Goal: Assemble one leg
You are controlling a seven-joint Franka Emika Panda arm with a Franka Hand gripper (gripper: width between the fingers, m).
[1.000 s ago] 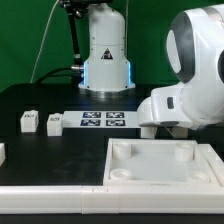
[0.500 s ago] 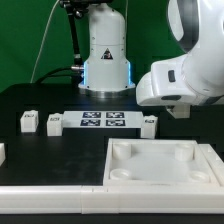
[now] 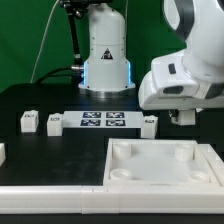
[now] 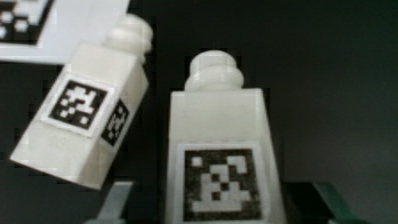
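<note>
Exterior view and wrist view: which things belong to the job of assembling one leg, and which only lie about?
Job: the leg held by the gripper; probably the large square piece.
Lying about: the second leg beside it; two more legs at the exterior view's left; the marker board.

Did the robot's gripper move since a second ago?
Yes. The gripper has moved up, away from the marker board, uncovering a leg at the board's end on the exterior view's right.
</note>
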